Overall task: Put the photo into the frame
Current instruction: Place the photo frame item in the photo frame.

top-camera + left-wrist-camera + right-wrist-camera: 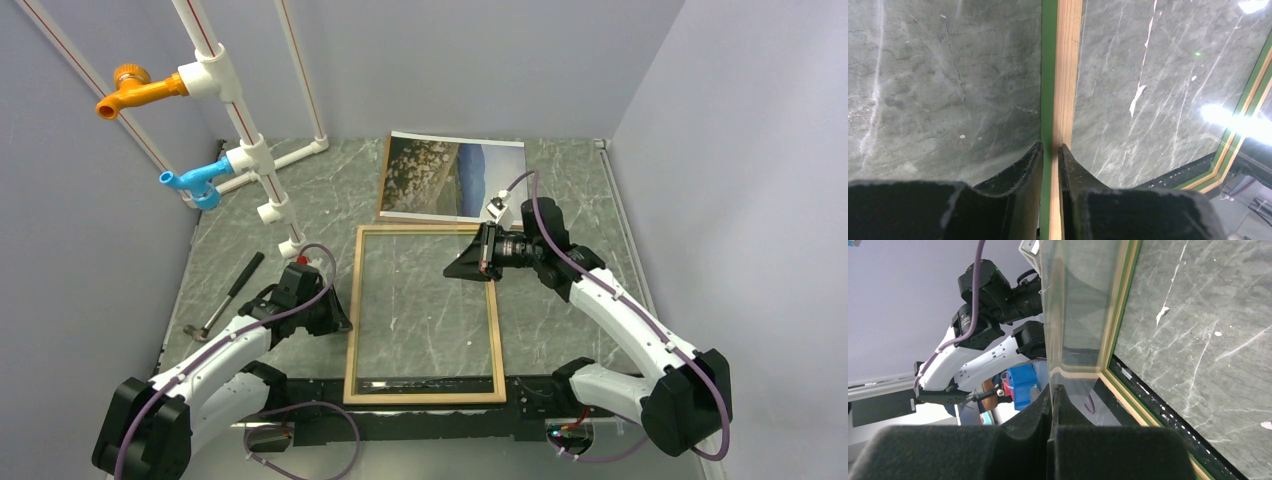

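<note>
right at the near edge, the frame (425,397) crosses a black rail (560,410) that runs between the two arm bases. its pale wood face is up and a green edge shows along the side. the left gripper (1050,150) is clenched on the frame's left rail, one finger on either side of the wood. out to the left a hammer (232,292) lies on the grey-green marbled table (320,190), well apart from the frame.

further back, the right gripper (1052,392) reaches in over the frame's right rail near the far corner. it is closed tight on the edge of the glass, which rises straight out from between its fingers. through the glass i can see the other arm, a bit murky.

just past the frame's far rail the photo (440,178) lies flat, meadow side up. the right wrist covers its near right corner, and i can't tell whether paper and wood touch.

at the far left stand white pipes (245,125) with a blue tap (195,183) and an orange tap (135,90) higher up.

glare whitens part of the glass. i can't make out whether the frame lies flat or is raised.
</note>
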